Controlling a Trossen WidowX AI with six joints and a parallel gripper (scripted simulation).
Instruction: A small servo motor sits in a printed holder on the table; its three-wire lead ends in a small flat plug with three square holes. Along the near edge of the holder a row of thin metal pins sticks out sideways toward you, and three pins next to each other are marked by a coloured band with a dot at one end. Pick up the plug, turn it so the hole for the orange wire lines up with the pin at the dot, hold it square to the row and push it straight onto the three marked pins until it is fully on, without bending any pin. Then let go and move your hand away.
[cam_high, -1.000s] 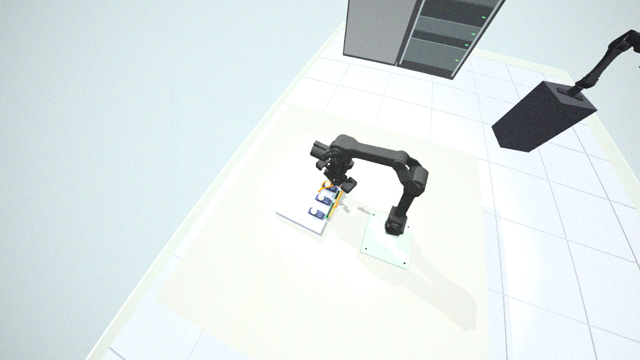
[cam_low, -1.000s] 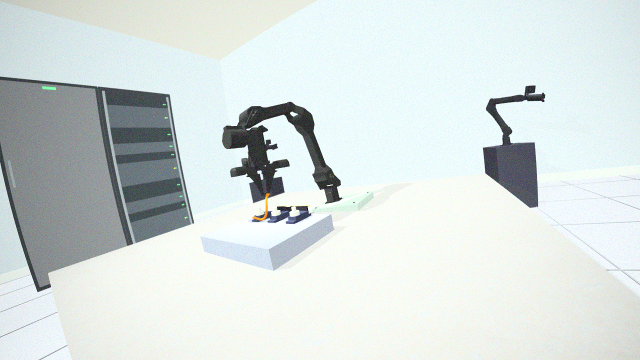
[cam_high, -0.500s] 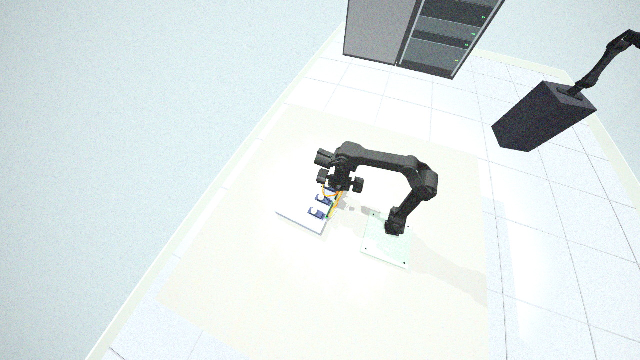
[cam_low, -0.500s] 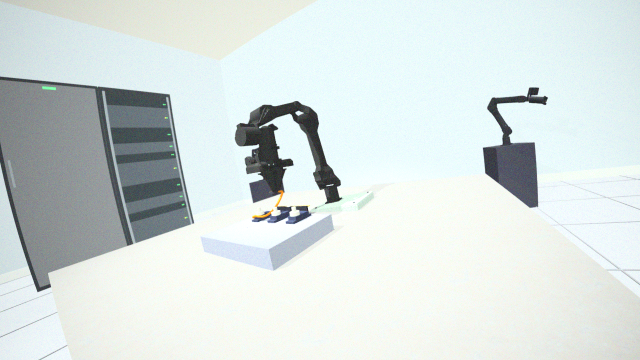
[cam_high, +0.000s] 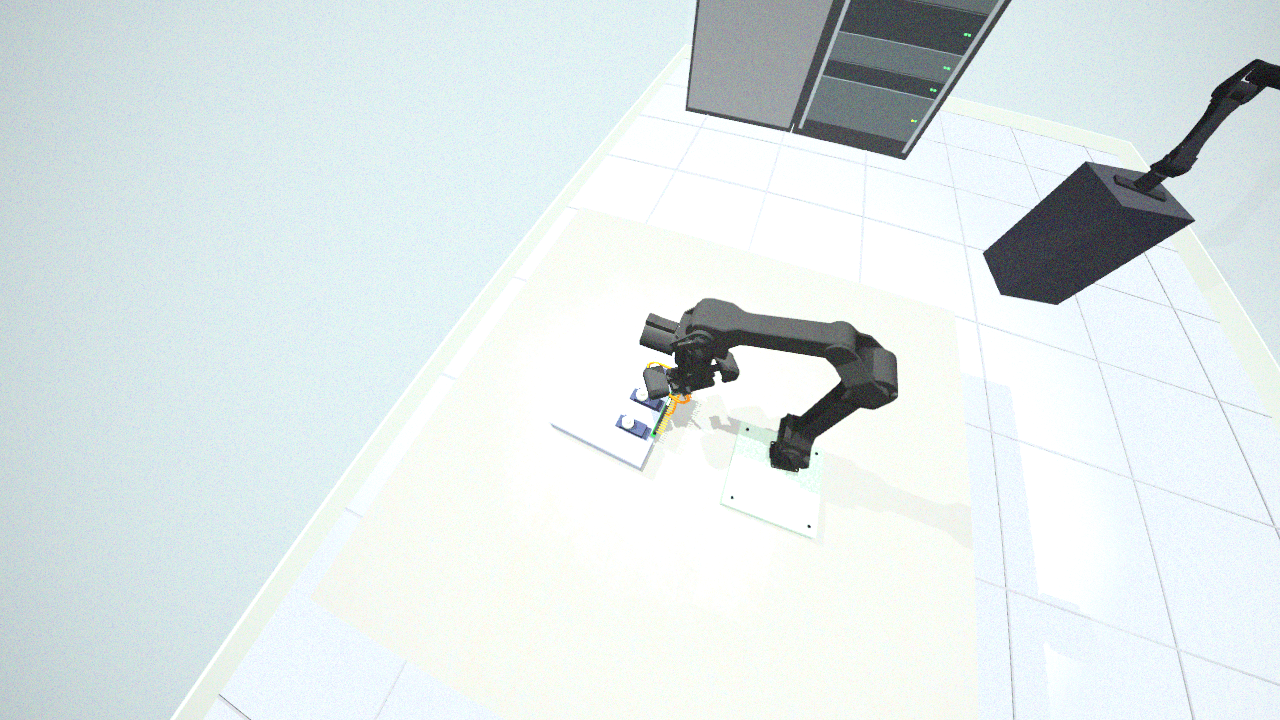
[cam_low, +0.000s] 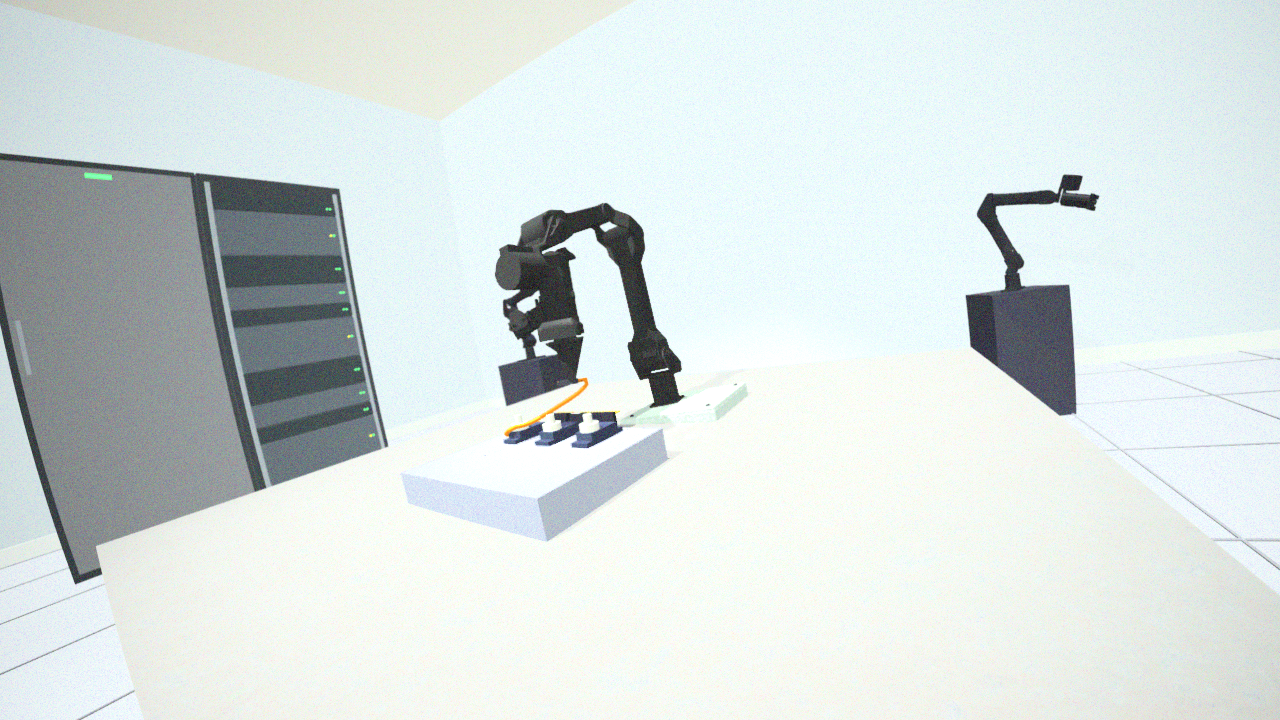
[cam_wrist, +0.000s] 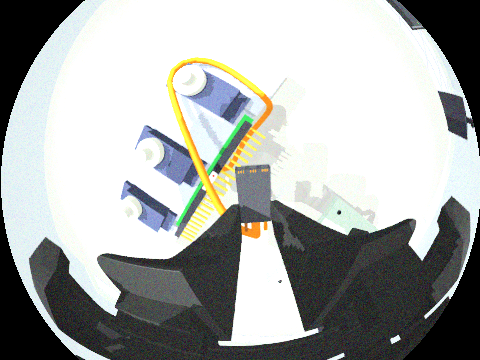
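Observation:
My gripper (cam_high: 683, 390) (cam_low: 573, 377) (cam_wrist: 255, 209) is shut on the dark flat plug (cam_wrist: 253, 192). In the wrist view the plug's three-hole end points up, angled to the pin row, over or beside its outer side; its height above the pins is unclear. The orange-yellow lead (cam_wrist: 183, 125) (cam_low: 547, 411) loops over a servo (cam_wrist: 212, 95) and passes behind a finger. The yellow pins (cam_wrist: 199, 222) stick out from a black strip along the green edge of the pale holder (cam_high: 595, 434) (cam_low: 483, 474). A white dot (cam_wrist: 213, 176) marks the mid-row; the lead partly covers the band.
Two more blue servos (cam_wrist: 167, 156) (cam_wrist: 145, 207) with white horns stand on the holder. The arm's pale green base plate (cam_high: 760, 492) (cam_low: 726, 402) is beside it on the table (cam_high: 501, 573). Server racks and other arms on dark pedestals (cam_high: 1056, 241) (cam_low: 1029, 331) stand beyond the table.

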